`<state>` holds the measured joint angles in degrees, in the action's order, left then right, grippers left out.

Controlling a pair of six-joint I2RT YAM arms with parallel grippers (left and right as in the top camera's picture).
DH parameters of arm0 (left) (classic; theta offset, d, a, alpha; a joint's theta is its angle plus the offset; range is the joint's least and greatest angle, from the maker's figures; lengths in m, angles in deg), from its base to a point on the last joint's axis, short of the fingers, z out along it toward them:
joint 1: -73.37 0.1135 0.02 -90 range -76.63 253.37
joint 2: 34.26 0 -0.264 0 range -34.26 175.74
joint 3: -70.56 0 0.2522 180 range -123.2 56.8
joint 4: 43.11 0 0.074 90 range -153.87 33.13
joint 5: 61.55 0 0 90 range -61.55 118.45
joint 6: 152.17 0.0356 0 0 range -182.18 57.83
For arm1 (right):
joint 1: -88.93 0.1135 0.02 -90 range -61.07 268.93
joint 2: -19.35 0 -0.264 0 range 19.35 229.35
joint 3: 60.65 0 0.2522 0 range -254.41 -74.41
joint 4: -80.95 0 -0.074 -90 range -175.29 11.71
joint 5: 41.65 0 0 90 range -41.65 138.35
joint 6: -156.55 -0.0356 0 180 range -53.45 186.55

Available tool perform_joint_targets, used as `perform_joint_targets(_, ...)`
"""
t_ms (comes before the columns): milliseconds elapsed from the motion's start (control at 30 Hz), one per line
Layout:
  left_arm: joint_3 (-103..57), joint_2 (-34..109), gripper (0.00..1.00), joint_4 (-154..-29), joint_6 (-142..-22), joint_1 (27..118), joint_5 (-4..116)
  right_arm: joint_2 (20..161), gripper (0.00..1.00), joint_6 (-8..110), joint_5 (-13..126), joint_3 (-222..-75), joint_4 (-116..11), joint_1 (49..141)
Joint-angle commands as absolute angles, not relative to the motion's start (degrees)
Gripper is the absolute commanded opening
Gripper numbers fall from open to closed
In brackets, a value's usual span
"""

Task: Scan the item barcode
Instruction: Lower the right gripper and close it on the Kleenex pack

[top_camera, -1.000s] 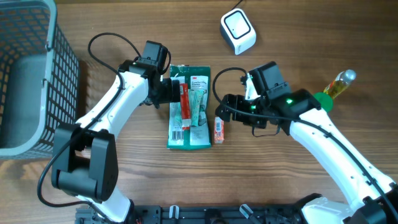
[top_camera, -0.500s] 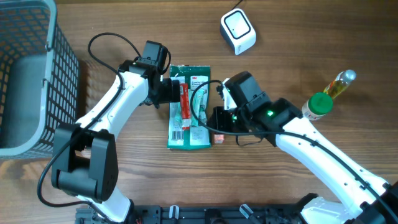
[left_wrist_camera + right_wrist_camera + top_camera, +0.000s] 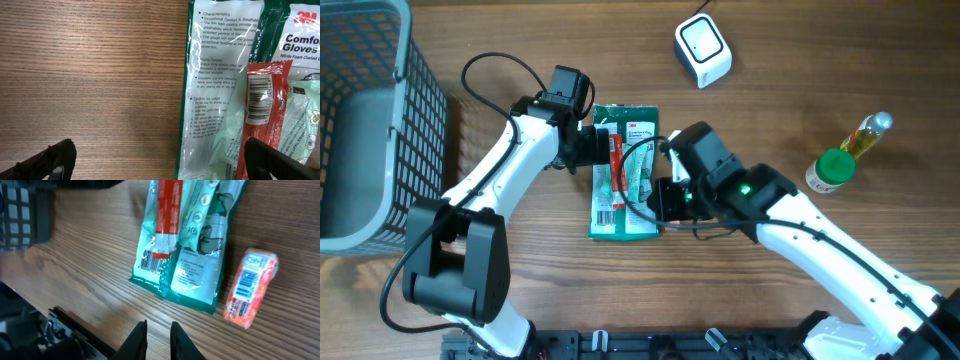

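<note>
Wooden table [image 3: 520,290]: the right arm has swung in from beyond the packet [image 3: 250,295] to hang over the glove pack [image 3: 625,190], its end effector [image 3: 157,332] now pinched narrow on nothing. The packet lies ungrasped just right of the glove pack, with the scanner [image 3: 703,50] well beyond. The left end effector [image 3: 160,160] gapes wide over the glove pack's left edge.

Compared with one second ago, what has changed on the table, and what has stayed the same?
The right arm swung toward the glove pack, and the right tool closed on nothing; the orange pack lies free. The left tool, open, the glove pack and the scanner stayed put.
</note>
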<state>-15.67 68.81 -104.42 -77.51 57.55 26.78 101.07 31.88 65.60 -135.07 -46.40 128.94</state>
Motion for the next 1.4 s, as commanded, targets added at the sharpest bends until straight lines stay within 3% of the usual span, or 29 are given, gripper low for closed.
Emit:
perform_joint_targets(0,-15.4,67.9,1.0,-104.4,-77.6,57.4,26.4,101.5,0.18,31.9,61.2,-134.7,-46.5,131.3)
perform_joint_targets(267,-15.4,67.9,1.0,-104.4,-77.6,57.4,26.4,101.8,0.15,31.9,61.2,-131.8,-48.5,132.4)
perform_joint_targets(800,-15.4,67.9,1.0,-104.4,-77.6,57.4,26.4,109.6,0.2,31.9,55.4,-129.9,-59.3,131.8)
perform_joint_targets(1200,-15.4,67.9,1.0,-104.4,-77.6,57.4,26.4,108.5,0.4,29.8,49.2,-132.0,-50.0,128.6)
perform_joint_targets(1267,-15.4,67.9,1.0,-104.4,-77.6,57.4,26.4,109.8,0.5,28.4,49.2,-132.0,-49.3,128.6)
perform_joint_targets(1367,-15.4,67.9,1.0,-104.4,-77.6,57.4,26.4,111.4,0.52,27.9,49.8,-132.0,-49.4,128.7)
